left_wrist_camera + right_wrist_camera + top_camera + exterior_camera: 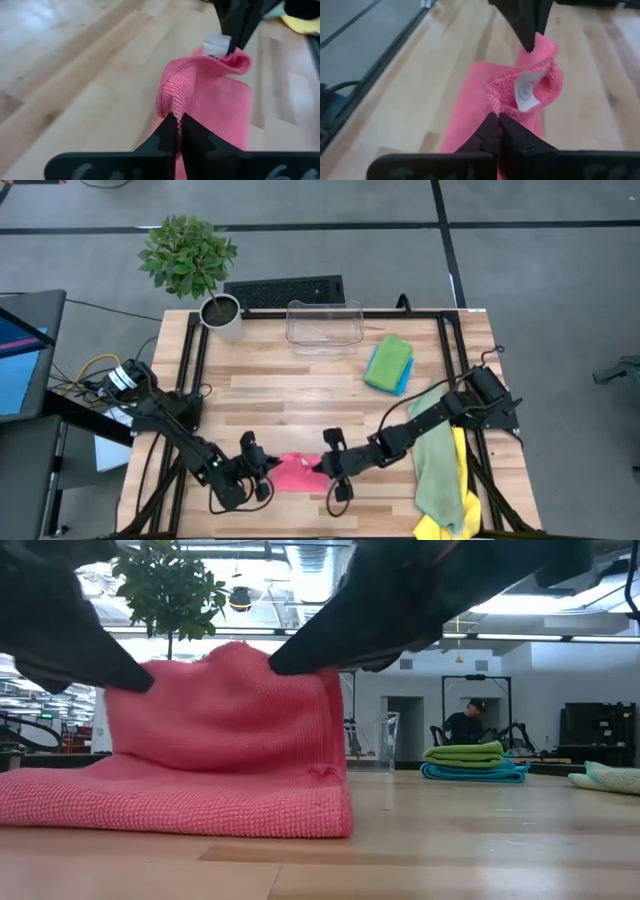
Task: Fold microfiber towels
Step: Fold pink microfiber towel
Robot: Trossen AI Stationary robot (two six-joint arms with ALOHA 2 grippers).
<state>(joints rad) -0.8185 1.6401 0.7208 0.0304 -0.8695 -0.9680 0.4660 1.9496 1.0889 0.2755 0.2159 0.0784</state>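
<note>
Near the tabletop's front edge, left gripper [268, 468] and right gripper [318, 467] pinch closed on the half-lifted, draping pink towel [292, 473].

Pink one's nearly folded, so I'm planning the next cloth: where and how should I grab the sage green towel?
Judging from above, take the sage green towel at its upper end near the right arm's forearm, coming straight down. It lies long and rumpled along the table's right edge over the yellow towel, so a top pinch should lift it alone.
</note>
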